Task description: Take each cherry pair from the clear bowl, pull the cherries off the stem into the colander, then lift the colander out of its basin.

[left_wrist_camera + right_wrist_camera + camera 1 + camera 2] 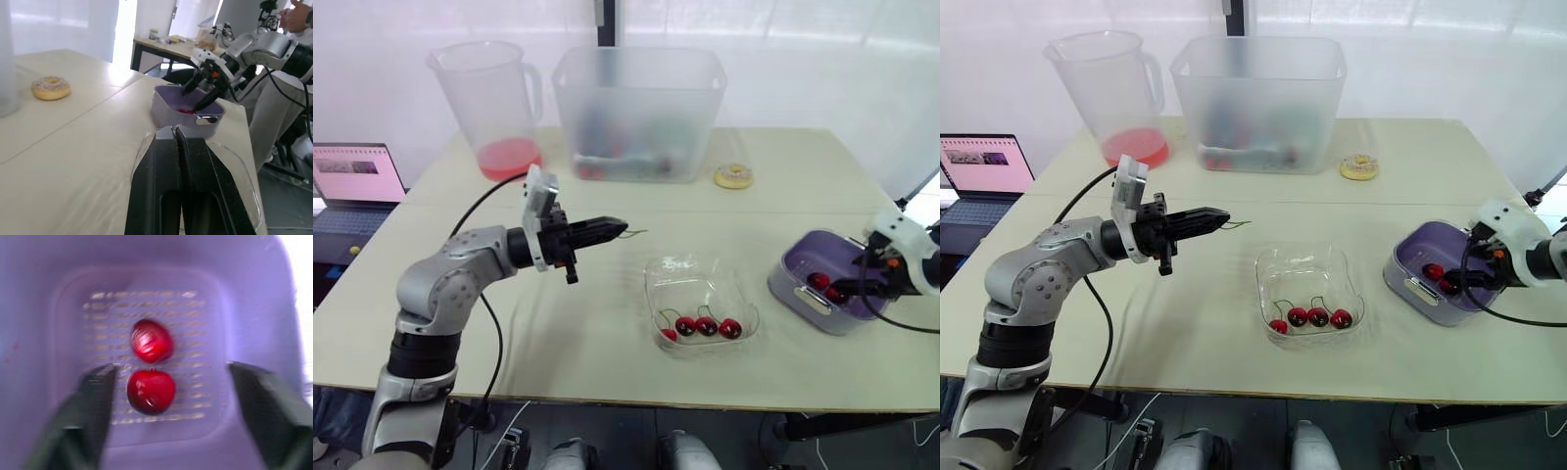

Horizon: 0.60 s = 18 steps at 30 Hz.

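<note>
The clear bowl sits at the middle front of the table with several stemmed cherries in it. My left gripper hovers left of the bowl above the table, shut on a thin bare cherry stem that sticks out past its tips. At the right edge stands the purple colander in its basin. My right gripper reaches into it, open. In the right wrist view two loose red cherries lie on the colander's floor between the spread fingers.
At the back stand a clear pitcher with red liquid and a large frosted tub. A donut lies behind the bowl. A laptop sits off the table's left. A person stands beyond the colander.
</note>
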### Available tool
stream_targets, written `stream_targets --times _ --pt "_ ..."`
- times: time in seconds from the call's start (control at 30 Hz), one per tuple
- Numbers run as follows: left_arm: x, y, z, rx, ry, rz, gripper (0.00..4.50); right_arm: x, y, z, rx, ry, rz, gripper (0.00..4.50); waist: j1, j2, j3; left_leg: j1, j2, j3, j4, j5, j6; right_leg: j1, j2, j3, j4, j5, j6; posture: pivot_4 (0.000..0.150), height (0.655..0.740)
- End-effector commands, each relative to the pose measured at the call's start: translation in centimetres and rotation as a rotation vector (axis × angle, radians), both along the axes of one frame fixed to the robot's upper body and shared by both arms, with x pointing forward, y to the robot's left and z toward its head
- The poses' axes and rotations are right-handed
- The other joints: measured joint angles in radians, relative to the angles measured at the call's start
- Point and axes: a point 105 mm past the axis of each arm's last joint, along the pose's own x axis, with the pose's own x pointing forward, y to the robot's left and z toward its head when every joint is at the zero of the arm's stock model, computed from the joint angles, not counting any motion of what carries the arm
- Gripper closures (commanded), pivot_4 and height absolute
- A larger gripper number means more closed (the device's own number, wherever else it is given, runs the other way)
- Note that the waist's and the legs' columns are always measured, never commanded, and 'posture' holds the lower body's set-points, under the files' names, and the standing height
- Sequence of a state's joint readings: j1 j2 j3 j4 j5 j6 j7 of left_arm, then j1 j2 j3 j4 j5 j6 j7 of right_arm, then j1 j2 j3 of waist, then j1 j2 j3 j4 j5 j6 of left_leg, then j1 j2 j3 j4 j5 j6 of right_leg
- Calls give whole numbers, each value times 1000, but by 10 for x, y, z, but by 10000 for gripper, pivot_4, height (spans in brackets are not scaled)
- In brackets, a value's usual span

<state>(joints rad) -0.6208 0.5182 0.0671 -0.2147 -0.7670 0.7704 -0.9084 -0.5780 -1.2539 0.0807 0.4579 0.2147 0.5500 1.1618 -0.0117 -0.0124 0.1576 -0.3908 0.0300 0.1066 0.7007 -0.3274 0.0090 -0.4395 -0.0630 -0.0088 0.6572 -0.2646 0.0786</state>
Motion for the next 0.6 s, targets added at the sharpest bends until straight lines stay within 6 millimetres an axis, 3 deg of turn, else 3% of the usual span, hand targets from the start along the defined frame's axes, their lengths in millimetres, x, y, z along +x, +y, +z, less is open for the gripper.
stream_targets --times 0.03,0.2,0.33,0.5,0.6 --pt "-5 5 10 -22 -60 15 45000 0 -3 29 -62 -50 26 241 0 0 0 0 0 0 0 0 0 0 0 0 0 0 0 1500 7131" --pt "-7 8 5 -23 -25 33 45000 -5 34 79 27 -130 169 241 -1 2 1 0 0 0 0 0 0 0 0 0 0 0 0 1500 7131" --pt "-9 9 -2 -7 14 48 45000 -40 107 123 311 -83 484 241 -1 2 1 0 1 -1 -1 0 0 0 -1 0 1 0 0 1500 7131" --pt "-9 19 -13 33 69 92 45000 -70 175 147 455 -72 859 241 0 1 1 0 1 -2 -1 0 0 0 -2 0 0 0 0 1500 7131" --pt "-9 28 -22 43 117 133 45000 -69 199 151 497 -116 955 241 0 1 1 0 1 -2 0 0 0 0 -3 0 0 0 -1 1500 7131"
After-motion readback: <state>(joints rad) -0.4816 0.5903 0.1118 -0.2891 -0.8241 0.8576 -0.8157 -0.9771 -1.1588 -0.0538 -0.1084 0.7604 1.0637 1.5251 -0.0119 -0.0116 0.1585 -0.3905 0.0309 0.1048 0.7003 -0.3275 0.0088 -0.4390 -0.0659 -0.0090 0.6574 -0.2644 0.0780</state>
